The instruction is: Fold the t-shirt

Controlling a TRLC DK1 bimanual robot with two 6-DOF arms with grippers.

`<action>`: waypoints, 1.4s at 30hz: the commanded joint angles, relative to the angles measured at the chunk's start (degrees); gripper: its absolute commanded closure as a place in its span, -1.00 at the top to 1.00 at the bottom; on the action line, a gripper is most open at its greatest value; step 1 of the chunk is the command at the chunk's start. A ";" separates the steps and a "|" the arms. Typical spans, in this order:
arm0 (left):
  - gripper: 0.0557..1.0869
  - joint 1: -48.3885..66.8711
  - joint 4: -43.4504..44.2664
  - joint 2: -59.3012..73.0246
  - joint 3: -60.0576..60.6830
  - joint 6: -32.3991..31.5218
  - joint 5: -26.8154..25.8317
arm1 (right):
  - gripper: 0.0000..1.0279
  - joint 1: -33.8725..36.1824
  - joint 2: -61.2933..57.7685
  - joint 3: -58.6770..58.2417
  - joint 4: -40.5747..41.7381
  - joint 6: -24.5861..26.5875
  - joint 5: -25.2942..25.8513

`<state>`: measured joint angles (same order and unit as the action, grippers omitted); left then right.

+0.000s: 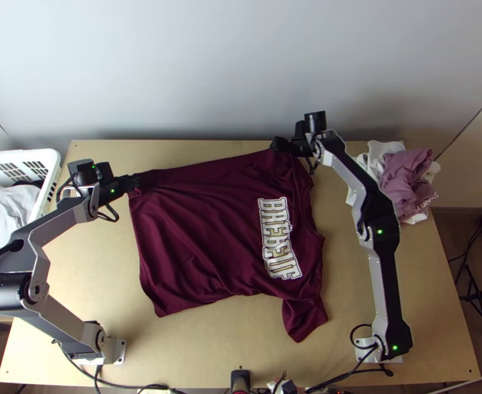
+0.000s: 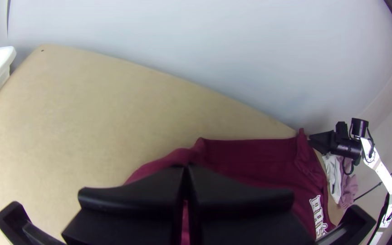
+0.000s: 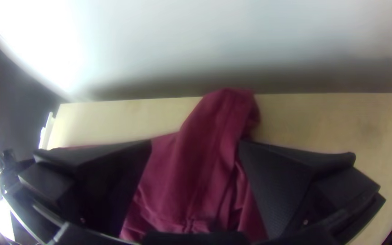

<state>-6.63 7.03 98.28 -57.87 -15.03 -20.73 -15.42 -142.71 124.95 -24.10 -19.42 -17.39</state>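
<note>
The left fingers (image 1: 128,184) are closed on a corner of the maroon t-shirt (image 1: 195,230); the right fingers (image 1: 282,144) are parted widely around its bunched cloth. The shirt is spread, wrinkled, across the tabletop (image 1: 346,282).

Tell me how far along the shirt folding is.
It looks early. The shirt lies mostly spread, print up. In hand: the left gripper is shut on its far hem corner, and the right gripper is open, with bunched cloth between its fingers. The main folds seem left to do: the body lies wide and the near sleeve juts out.
</note>
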 commanded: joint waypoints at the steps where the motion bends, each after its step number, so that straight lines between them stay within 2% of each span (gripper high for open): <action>1: -0.93 -0.31 0.18 -1.42 1.53 0.00 -0.01 | 0.69 -0.75 -2.04 3.99 -4.82 0.87 2.53; 8: -0.93 -1.10 0.18 -1.78 1.88 0.26 -0.01 | 0.67 -0.93 -1.95 3.99 -5.79 1.14 3.50; 9: -0.93 -1.10 0.18 -1.86 1.97 0.26 -0.01 | 0.44 -1.02 -1.87 3.99 -6.05 1.14 3.68; 10: -0.93 -1.01 0.18 -2.13 2.32 0.09 -0.01 | -0.42 -1.28 -1.78 3.99 -6.14 2.37 4.12; 13: -0.93 -1.01 0.18 -2.57 2.76 0.17 -0.01 | -0.91 -1.37 -1.43 3.73 -6.22 2.72 4.12; 29: -0.93 -1.45 0.36 -3.36 3.55 0.44 -0.01 | -0.94 -1.63 5.96 -1.72 -6.58 3.07 4.56; 42: -0.93 -1.54 0.97 -2.39 2.50 0.88 0.08 | -0.94 -4.97 25.12 -21.94 -2.97 1.75 5.43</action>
<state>-8.08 7.66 95.13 -54.61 -14.52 -20.73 -18.41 -127.59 112.84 -29.19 -16.60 -12.60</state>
